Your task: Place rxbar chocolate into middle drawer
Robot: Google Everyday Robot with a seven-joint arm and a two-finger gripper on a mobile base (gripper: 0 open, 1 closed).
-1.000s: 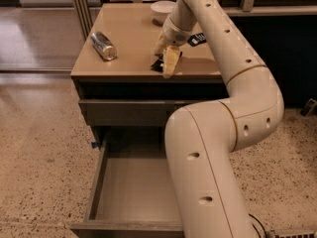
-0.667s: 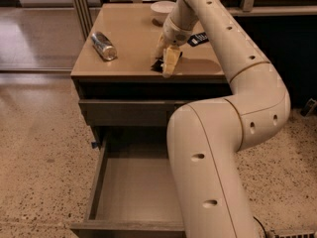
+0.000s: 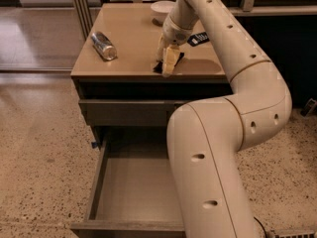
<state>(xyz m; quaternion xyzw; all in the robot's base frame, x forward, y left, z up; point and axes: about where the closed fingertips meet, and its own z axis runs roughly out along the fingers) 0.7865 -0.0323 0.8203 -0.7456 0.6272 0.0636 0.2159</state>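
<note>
Little has moved since the earlier frame: the arm's [image 3: 213, 133] elbow has swung slightly to the right, while the gripper [image 3: 166, 63] stays low over the same spot at the front edge of the tabletop [image 3: 129, 29], right of centre. It points down onto the rxbar [image 3: 158, 66], which lies flat on the tabletop under it. Only the rxbar's dark ends show, one poking out at the gripper's lower left by the edge and one at its upper right; it looks black and thin, and no print can be read on it. The jaws have just closed; whether they hold it I cannot tell. A silver can [image 3: 104, 45] lies on its side near the left edge of the tabletop, well apart from the gripper. A white bowl [image 3: 163, 8] sits at the back, and a blue bar [image 3: 198, 37] with white lettering lies just beyond the arm's wrist. Below the tabletop the upper drawer [image 3: 129, 112] is shut. Beneath that the drawer [image 3: 133, 182] is pulled out toward the camera, its plain floor bare, with the arm's thick lower link across its right side.
</note>
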